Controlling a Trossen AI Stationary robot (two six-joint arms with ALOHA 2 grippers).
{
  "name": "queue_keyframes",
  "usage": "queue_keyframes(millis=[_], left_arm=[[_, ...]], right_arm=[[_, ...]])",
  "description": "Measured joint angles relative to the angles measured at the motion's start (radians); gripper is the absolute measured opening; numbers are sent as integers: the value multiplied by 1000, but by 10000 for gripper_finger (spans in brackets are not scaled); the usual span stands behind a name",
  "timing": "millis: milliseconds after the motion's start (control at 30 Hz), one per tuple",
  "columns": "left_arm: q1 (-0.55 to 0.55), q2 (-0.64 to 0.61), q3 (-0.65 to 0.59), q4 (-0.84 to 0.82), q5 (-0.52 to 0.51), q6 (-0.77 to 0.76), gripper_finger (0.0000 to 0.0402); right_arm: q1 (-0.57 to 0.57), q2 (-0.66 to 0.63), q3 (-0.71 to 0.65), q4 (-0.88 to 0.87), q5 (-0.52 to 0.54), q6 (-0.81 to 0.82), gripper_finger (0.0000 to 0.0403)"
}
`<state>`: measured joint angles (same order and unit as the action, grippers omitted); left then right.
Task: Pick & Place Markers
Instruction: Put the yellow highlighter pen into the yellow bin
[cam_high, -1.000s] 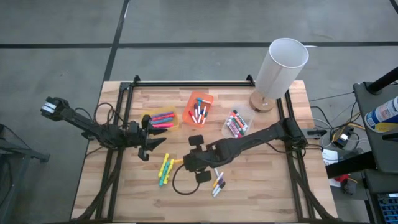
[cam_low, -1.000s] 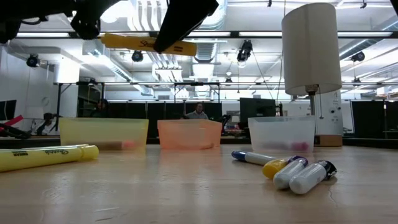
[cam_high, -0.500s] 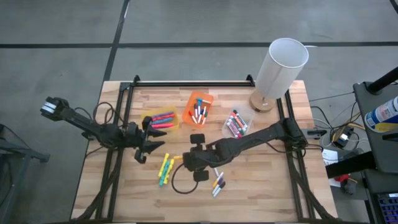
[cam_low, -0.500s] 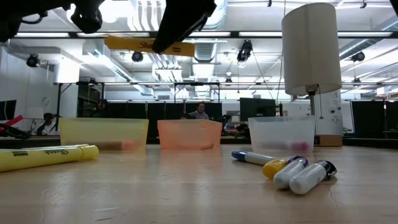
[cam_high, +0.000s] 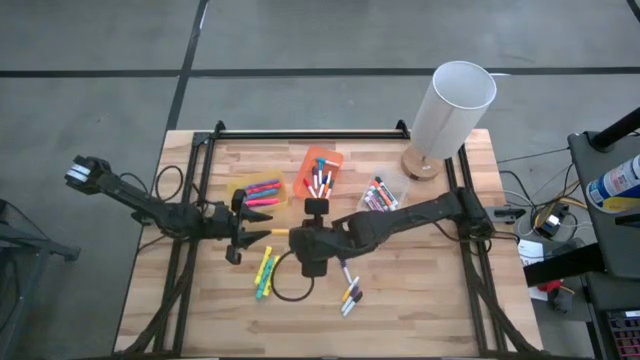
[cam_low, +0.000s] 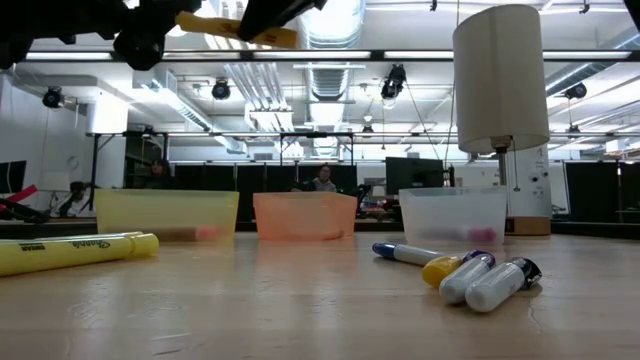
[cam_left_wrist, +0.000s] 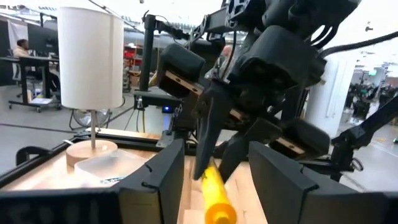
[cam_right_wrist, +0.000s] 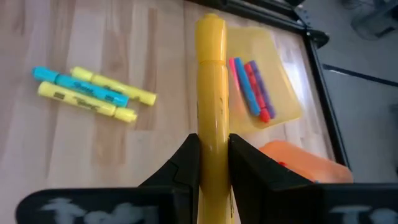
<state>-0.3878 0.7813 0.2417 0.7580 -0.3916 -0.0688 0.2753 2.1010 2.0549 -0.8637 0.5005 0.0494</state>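
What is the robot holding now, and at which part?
The right gripper holds a yellow highlighter near one end; the left gripper is open, holding nothing.

My claw (cam_low: 262, 12): up at the top, holding a yellow marker (cam_low: 236, 28).
Table (cam_low: 300, 310): light wood.
Near left: two yellow markers and a teal one lying flat (cam_low: 75, 250).
Near right: a bunch of markers (cam_low: 465, 275) lying close together.
Farther back: yellow bin (cam_low: 167, 214), orange bin (cam_low: 305, 216), clear bin (cam_low: 453, 216).
Right side: white lamp (cam_low: 499, 78).
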Motion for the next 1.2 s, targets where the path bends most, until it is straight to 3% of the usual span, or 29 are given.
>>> queue_keyframes(millis=[733,1200], left_arm=[[0,0,0,-36,-18,-25,174],[1,1,7,-32,-22,-57,159]], right_arm=[[-46,0,51,76,-5,-78,56],[-79,-1,50,165,-127,-110,56]])
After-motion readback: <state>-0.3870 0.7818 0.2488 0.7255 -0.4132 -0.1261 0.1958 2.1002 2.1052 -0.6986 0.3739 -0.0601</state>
